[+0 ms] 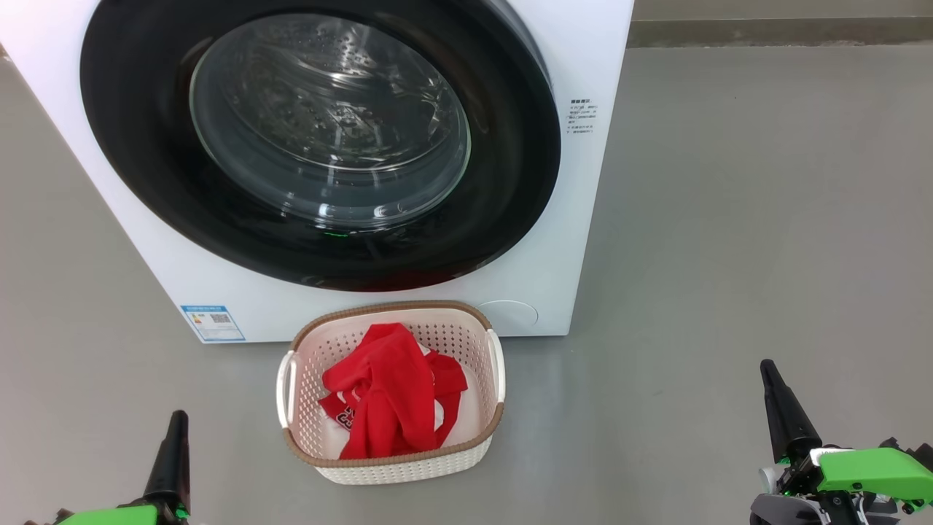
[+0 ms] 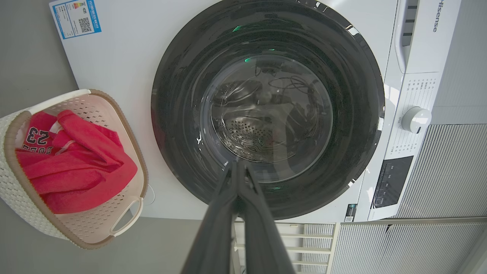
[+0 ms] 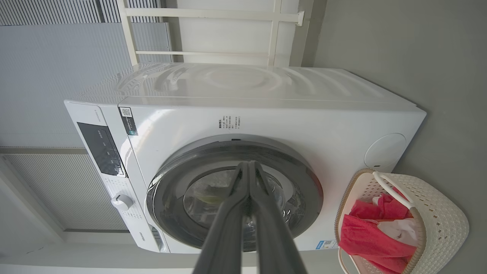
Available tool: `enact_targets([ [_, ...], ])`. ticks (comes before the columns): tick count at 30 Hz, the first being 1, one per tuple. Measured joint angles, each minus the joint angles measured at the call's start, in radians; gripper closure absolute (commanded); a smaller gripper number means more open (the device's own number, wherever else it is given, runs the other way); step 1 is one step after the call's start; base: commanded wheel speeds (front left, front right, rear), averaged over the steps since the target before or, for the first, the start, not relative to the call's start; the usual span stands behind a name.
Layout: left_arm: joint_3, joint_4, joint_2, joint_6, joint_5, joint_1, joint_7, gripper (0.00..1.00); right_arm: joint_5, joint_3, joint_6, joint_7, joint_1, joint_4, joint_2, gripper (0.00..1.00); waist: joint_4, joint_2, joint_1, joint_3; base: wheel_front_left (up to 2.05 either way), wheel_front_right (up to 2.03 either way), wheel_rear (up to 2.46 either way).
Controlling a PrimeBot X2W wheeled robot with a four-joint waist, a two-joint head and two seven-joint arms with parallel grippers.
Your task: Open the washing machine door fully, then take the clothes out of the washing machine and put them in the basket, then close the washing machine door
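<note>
Head view is showing the large round washing machine door with its glossy black rim and bulging glass window [image 1: 321, 138] lying flush against the big white front-loading washing machine [image 1: 583, 219]. It is looking closed, though I cannot tell whether the latch is caught. Behind the glass, the perforated steel drum [image 1: 350, 44] is looking bare of cloth. Just in front of the machine, the small cream perforated plastic basket with a brown woven-look rim [image 1: 393, 308] is sitting on the smooth grey floor [image 1: 729, 255]. The bright red and white clothes [image 1: 386, 394] are lying bundled inside it. The left hand [image 1: 177, 417] is hovering at the near left and the right hand [image 1: 767, 367] at the near right. Both are well apart from basket and door, each with its dark fingers pressed together on nothing.

Left wrist view is looking along that hand's pressed-together fingers at the door. A blue label sticker [image 2: 76, 17] is showing on the machine's lower front near the basket, and a white dial [image 2: 416, 119] on its control strip.

Right wrist view is showing the door rim lying flat all round. Pale ribbed wall panels [image 3: 57, 68] and a white railing [image 3: 213, 15] are standing behind the machine.

By my judgement all three steps are looking done. At most, the next move is calling for a gentle check-push on the rim.
</note>
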Motion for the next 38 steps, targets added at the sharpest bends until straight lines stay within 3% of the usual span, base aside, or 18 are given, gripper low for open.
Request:
enact_targets([
  [38, 0.000, 0.000, 0.000, 0.000, 0.000, 0.000, 0.000, 1.00, 0.000, -0.006, 0.000, 0.000, 0.000, 0.000, 0.003, 1.00, 0.000, 0.0000, -0.0001, 0.000, 0.00, 0.00, 0.00],
])
